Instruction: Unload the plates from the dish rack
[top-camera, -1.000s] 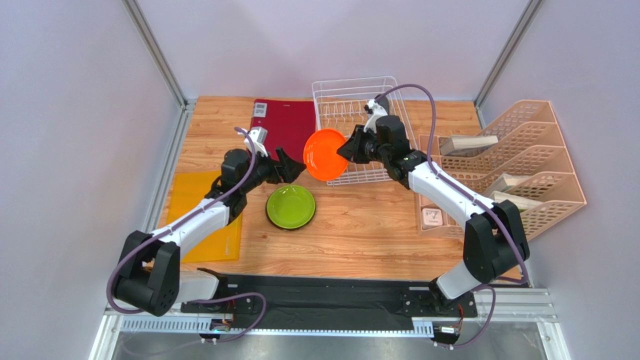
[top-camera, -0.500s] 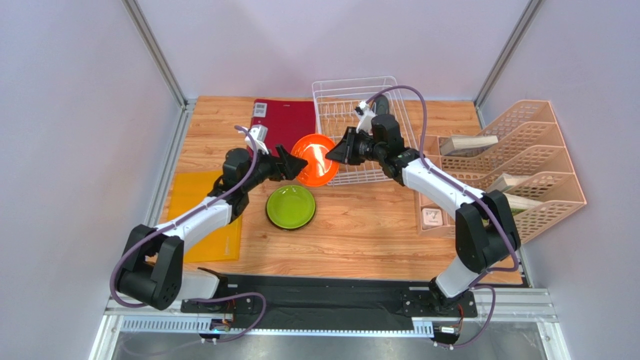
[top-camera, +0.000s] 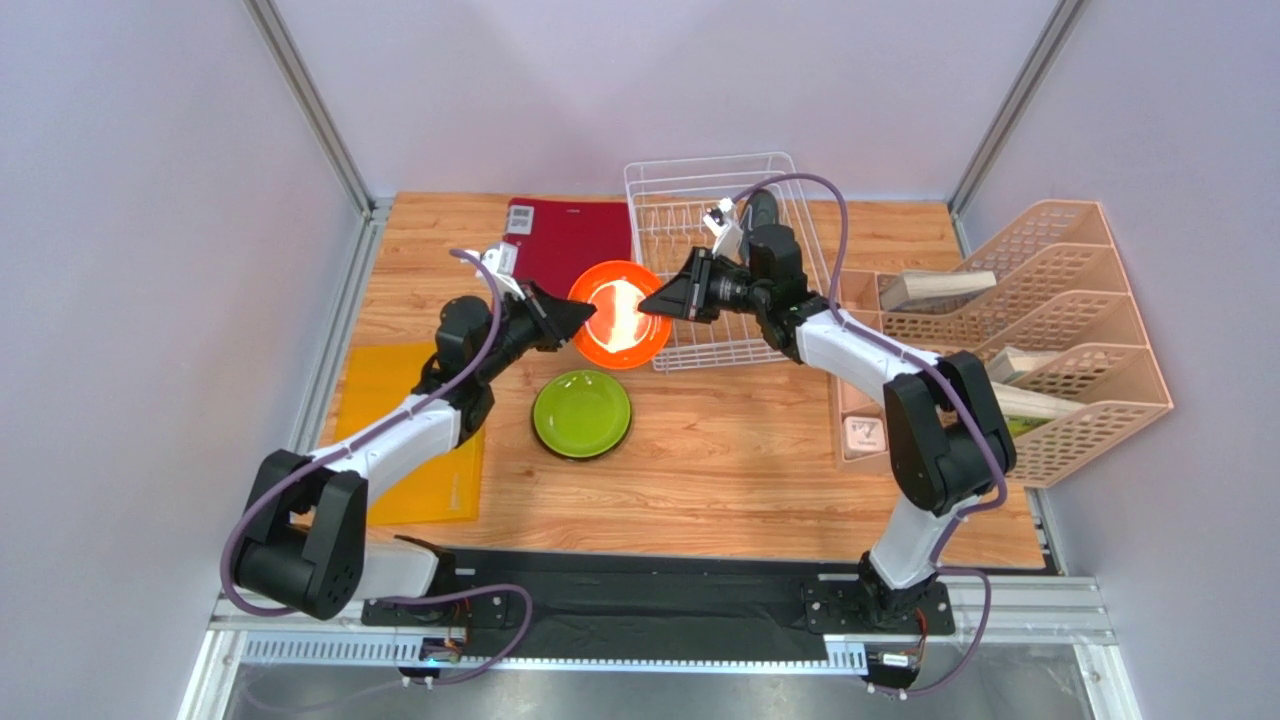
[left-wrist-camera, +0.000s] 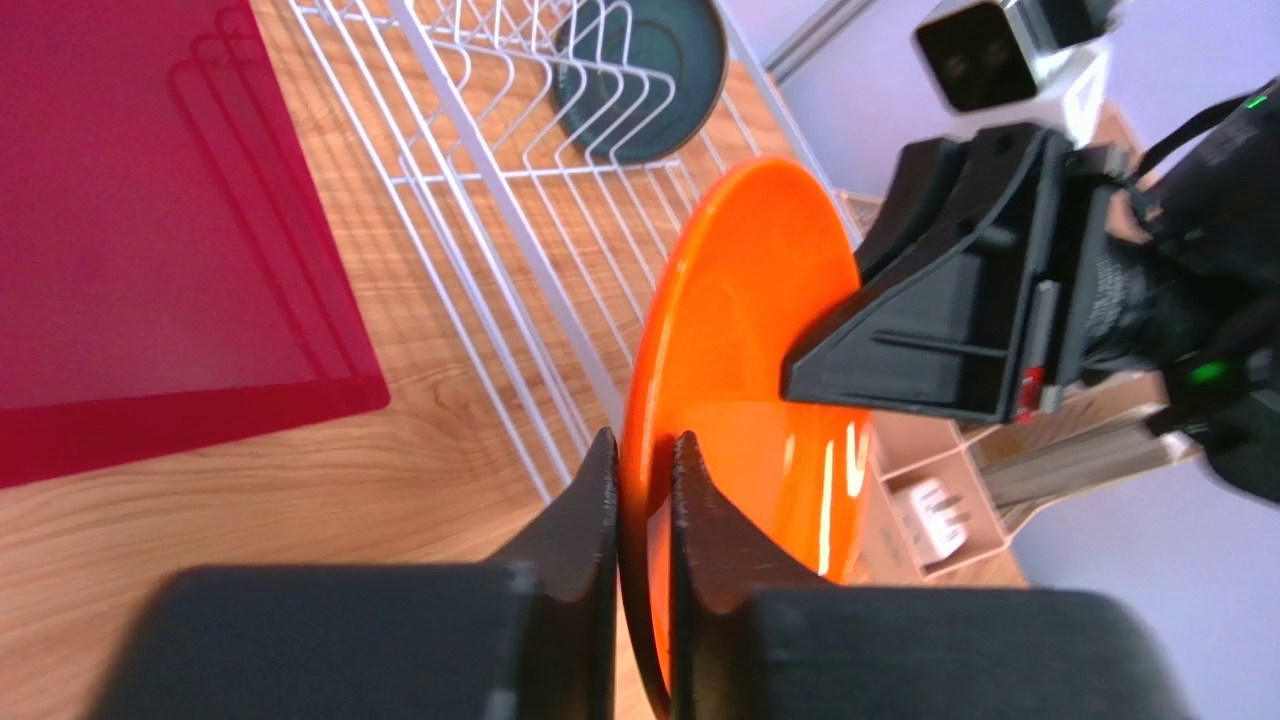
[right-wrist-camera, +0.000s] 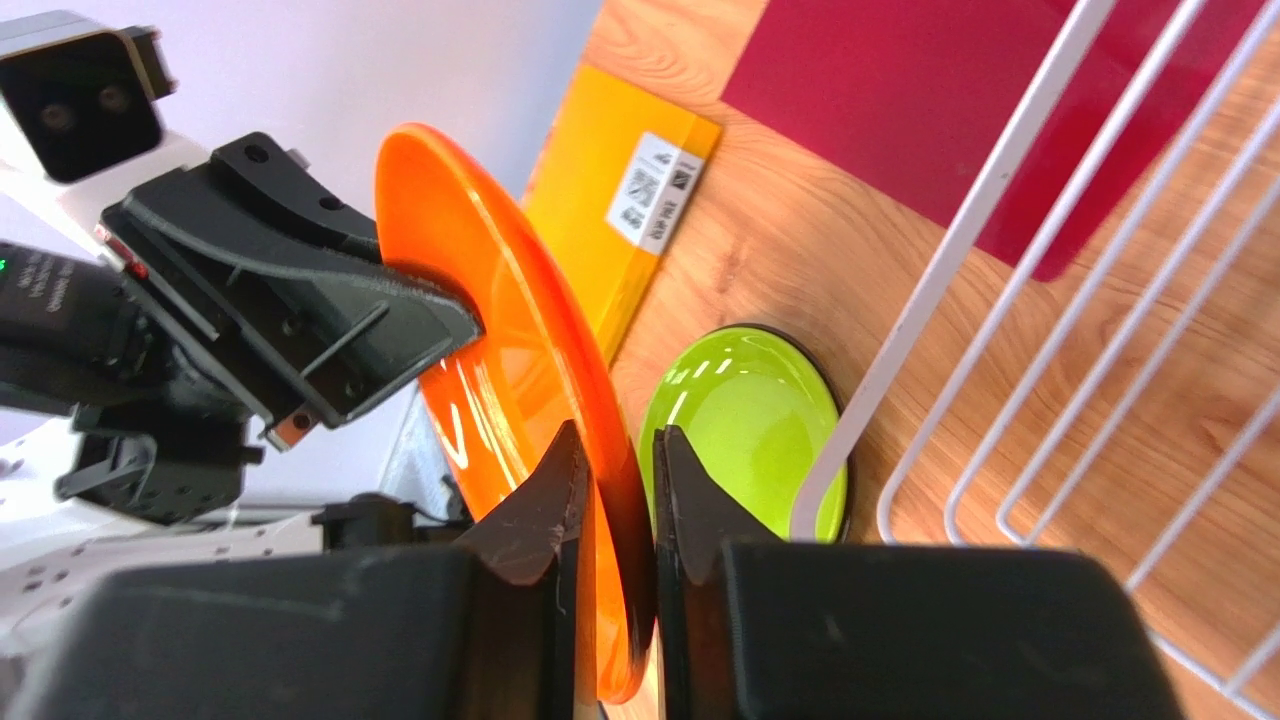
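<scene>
Orange, and held clear of the wooden table (top-camera: 721, 465), the orange plate (top-camera: 619, 315) hangs in the air between the two arms, just left of the near-left corner of the dish rack (top-camera: 706, 161) and on the far side of the lime green plate (top-camera: 583, 414), which lies flat on the wood. The orange plate stands steeply tilted rather than flat. Its hollow face turns up and toward the near side, and the line from one gripped edge to the other runs left to right.

The left gripper (top-camera: 586, 312) is clenched on the plate's left rim. In the left wrist view its fingers (left-wrist-camera: 601, 495) sit one on each face of the orange plate (left-wrist-camera: 736, 345), with the edge pinched between them. The right gripper (top-camera: 649, 300) is clamped on the opposite rim. From its wrist camera the right gripper (right-wrist-camera: 613, 443) straddles the edge of the orange plate (right-wrist-camera: 496, 345), with the lime green plate (right-wrist-camera: 747, 428) lying beyond it.

A second ago only the right gripper held the plate, which hung further right. The left jaws stood spread wide and short of it. Since then the plate has been carried left, and the left jaws have closed on its rim.

Inside the dish rack (left-wrist-camera: 496, 225) a dark teal-grey plate (left-wrist-camera: 639, 75) stands among the prongs. A dark red sheet (top-camera: 571, 233) lies left of the rack, a yellow sheet (top-camera: 376, 405) lies at the table's left edge, and peach lattice trays (top-camera: 1067, 330) stand at the right.
</scene>
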